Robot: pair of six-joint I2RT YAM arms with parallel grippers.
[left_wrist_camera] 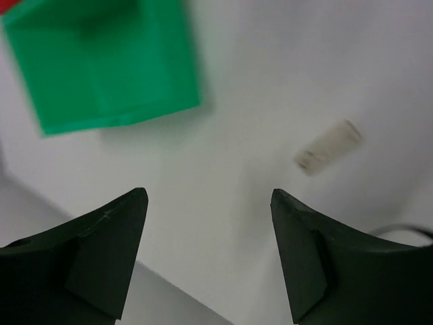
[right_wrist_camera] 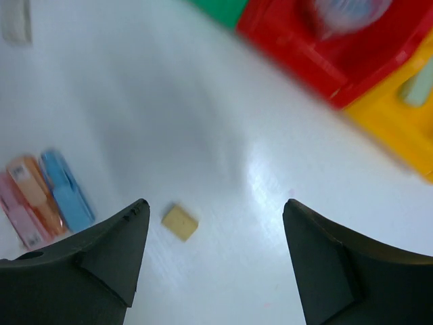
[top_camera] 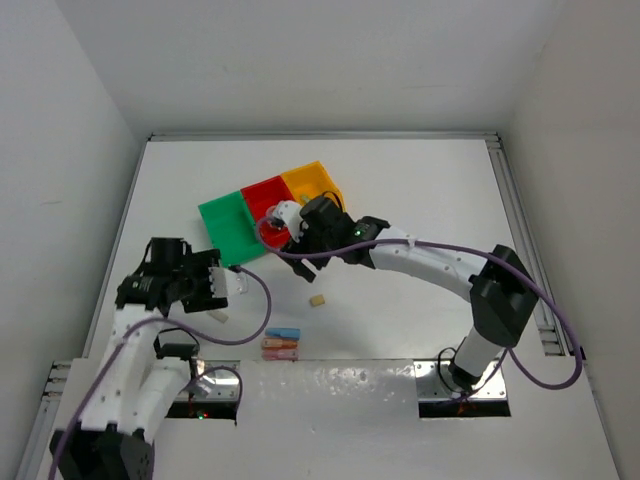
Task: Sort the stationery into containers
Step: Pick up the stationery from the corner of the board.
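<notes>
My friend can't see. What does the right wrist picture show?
The right gripper hangs open over the white table, a small beige block seen between its dark fingers. Pink, orange and blue sticks lie side by side at the left; the red bin and yellow bin are blurred at top right.

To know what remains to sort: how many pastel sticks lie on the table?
3, side by side on the table, near its front edge: blue stick, orange stick, pink stick. Others may be hidden inside the yellow bin.

Green bin (top_camera: 228, 228), red bin (top_camera: 262, 195), yellow bin (top_camera: 310, 180); roll (right_wrist_camera: 345, 12) perhaps lavender
</notes>
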